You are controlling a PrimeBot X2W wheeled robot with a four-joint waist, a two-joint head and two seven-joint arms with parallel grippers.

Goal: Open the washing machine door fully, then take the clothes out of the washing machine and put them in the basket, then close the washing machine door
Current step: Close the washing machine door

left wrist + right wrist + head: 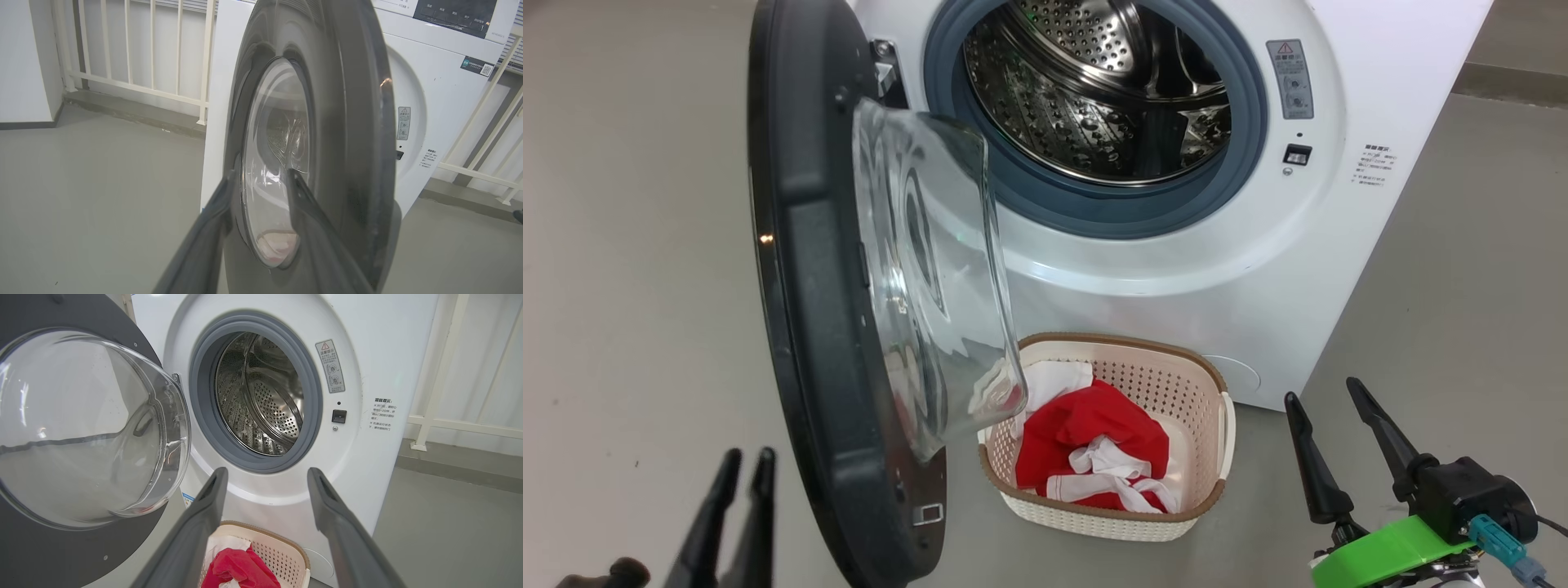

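While the clothes (1094, 433) lie in the basket (1202, 365) below the empty drum (1094, 98), the left gripper (751, 457), jaws parted and empty outside the washing machine door (809, 269), may slip on its glossy rim when pushing, or swing the glass bowl (931, 269) into the basket.

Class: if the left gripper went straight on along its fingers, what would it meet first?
Most likely the outer face of the washing machine door, around its glass window; the left gripper points right at it, though the gap is hard to judge.
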